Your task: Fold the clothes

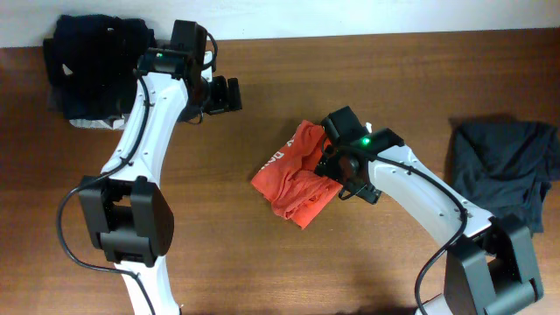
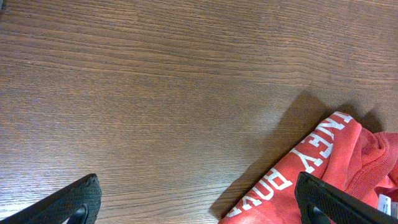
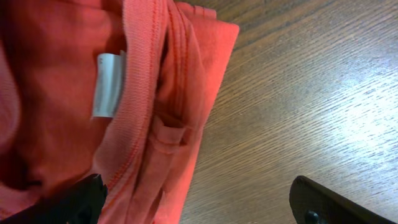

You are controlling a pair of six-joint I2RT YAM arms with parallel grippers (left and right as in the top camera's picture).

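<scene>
The clothes, a red-orange T-shirt (image 1: 293,171) with white lettering, lie crumpled in the middle of the wooden table (image 1: 262,254). My right gripper (image 1: 346,179) hangs open over the shirt's right edge. In the right wrist view one finger (image 3: 74,199) is over the fabric (image 3: 155,124) near the collar and its white label (image 3: 107,84), and the other finger (image 3: 336,202) is over bare wood. My left gripper (image 1: 232,94) stands open above bare table, up and left of the shirt. The left wrist view shows the lettered corner (image 2: 323,168) of the shirt by the right fingertip (image 2: 329,199).
A pile of dark garments (image 1: 92,66) sits at the back left corner, next to the left arm. A dark grey garment (image 1: 503,166) lies at the right edge, beside the right arm's base.
</scene>
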